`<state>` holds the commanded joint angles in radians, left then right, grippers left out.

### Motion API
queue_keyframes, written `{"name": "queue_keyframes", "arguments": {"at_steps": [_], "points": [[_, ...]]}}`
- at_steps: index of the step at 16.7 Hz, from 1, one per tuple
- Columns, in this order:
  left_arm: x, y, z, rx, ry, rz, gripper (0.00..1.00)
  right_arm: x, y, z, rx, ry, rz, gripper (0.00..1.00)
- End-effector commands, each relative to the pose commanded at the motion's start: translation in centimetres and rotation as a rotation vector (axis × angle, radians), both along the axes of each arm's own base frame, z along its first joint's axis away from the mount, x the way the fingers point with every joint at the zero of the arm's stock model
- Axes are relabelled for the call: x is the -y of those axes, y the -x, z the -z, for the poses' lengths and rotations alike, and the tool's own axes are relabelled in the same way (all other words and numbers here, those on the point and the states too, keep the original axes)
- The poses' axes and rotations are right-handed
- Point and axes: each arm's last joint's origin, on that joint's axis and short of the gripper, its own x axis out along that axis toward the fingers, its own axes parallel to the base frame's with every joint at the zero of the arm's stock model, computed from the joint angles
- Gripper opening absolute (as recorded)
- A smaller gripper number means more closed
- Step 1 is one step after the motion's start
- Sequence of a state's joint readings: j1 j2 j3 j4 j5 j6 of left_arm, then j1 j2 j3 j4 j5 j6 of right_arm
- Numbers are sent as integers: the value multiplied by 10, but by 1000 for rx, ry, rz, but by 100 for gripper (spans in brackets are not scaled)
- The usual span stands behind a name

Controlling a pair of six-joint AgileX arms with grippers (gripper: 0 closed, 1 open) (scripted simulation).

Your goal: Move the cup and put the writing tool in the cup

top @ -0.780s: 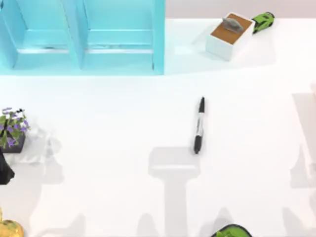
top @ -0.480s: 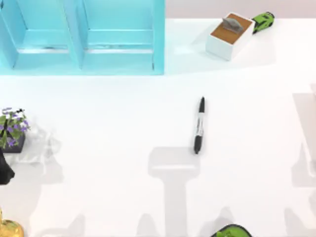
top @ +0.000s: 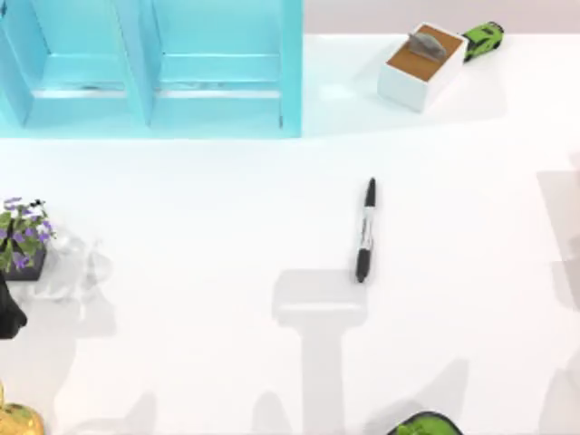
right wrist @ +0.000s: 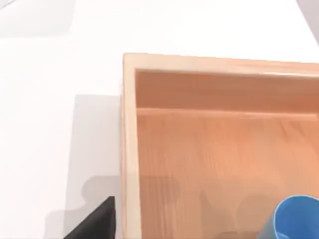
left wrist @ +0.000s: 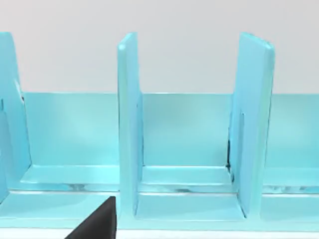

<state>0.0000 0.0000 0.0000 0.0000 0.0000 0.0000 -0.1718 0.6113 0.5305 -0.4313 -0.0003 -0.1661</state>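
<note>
The writing tool (top: 365, 231), a black marker with a pale label, lies flat near the table's middle, slightly right of centre, with nothing touching it. The cup (right wrist: 294, 220) is light blue and stands inside a shallow wooden tray (right wrist: 128, 149) in the right wrist view, where only part of its rim and wall shows. A black part of my right gripper (right wrist: 97, 222) hangs above the white table just outside the tray's wall. A black part of my left gripper (left wrist: 97, 225) faces the cyan shelf unit (left wrist: 128, 124). My left arm (top: 9, 314) is at the table's left edge.
The cyan shelf unit (top: 154, 68) takes the back left. A white box with a brown top (top: 421, 65) and a green toy car (top: 483, 39) stand at the back right. A potted plant (top: 20, 237) and a gold object (top: 16, 422) are at the left, a green object (top: 424, 424) at the front edge.
The shadows at the table's right edge and front right have shifted. The marker and the other objects have not moved.
</note>
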Motion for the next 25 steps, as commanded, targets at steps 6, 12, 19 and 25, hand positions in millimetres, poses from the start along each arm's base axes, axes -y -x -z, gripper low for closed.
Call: {"name": "queue_keyframes", "arguments": {"at_steps": [6, 12, 19, 25], "points": [[0, 0, 0, 0, 0, 0, 100, 47, -76, -39, -476, -7, 48, 100], [0, 0, 0, 0, 0, 0, 100, 112, -145, -26, -862, -106, 34, 100], [0, 0, 0, 0, 0, 0, 100, 150, -173, -3, -1039, -186, 8, 100], [0, 0, 0, 0, 0, 0, 100, 149, -174, 2, -1041, -187, 7, 100]]}}
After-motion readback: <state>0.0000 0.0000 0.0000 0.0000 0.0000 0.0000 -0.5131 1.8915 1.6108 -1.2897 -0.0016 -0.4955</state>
